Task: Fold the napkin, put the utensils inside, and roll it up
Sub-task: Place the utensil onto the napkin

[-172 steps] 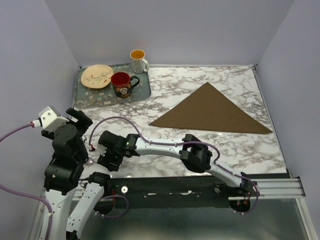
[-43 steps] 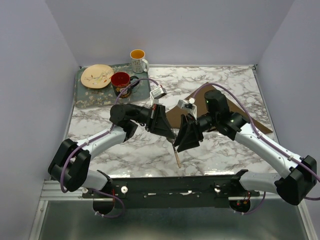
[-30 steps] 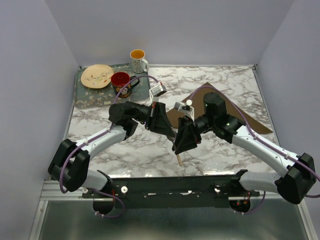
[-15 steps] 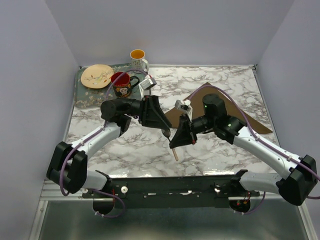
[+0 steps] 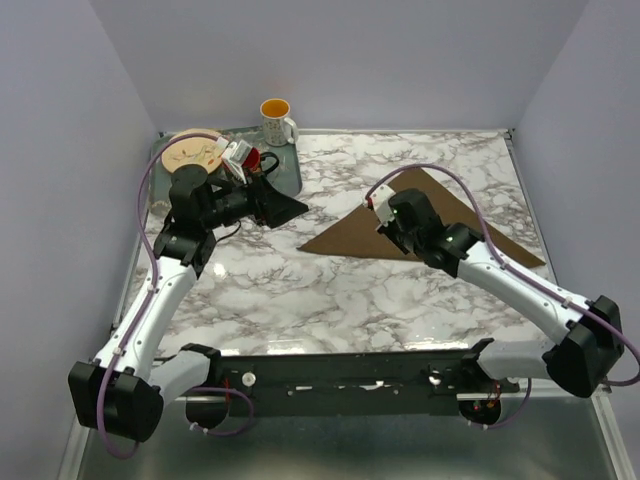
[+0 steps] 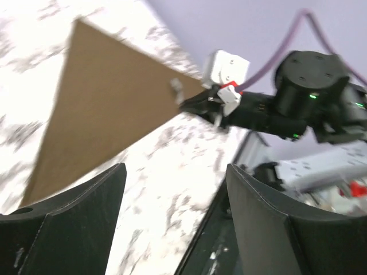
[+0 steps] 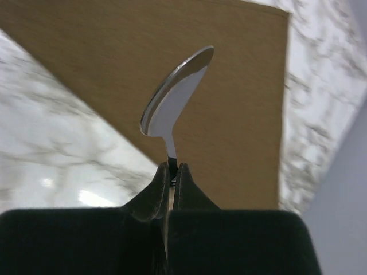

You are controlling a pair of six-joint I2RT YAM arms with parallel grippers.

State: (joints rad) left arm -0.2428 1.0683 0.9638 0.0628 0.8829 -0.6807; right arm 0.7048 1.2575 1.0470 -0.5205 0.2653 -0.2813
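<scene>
The napkin (image 5: pixel 470 232) lies flat on the marble as a dark brown triangle at the right; it also shows in the left wrist view (image 6: pixel 97 109) and the right wrist view (image 7: pixel 229 86). My right gripper (image 7: pixel 170 167) is shut on the thin neck of the spoon (image 7: pixel 175 94), whose silver bowl sticks out past the fingertips, above the napkin's left part. From above, that gripper (image 5: pixel 383 222) hovers over the napkin's left half. The spoon (image 6: pixel 176 89) is a small blur in the left wrist view. My left gripper (image 5: pixel 295 207) is open and empty, beside the tray, with its fingers (image 6: pixel 69 223) wide apart.
A grey-green tray (image 5: pixel 290 165) at the back left holds a patterned plate (image 5: pixel 195 150) and a red mug (image 5: pixel 252 160), both partly hidden by my left arm. A white mug with a yellow inside (image 5: pixel 276 120) stands at the tray's far corner. Walls close the table on three sides.
My left gripper let go of the spoon, opened wide and drew back left toward the tray. My right gripper shut on the spoon and carried it from the front middle to over the napkin.
</scene>
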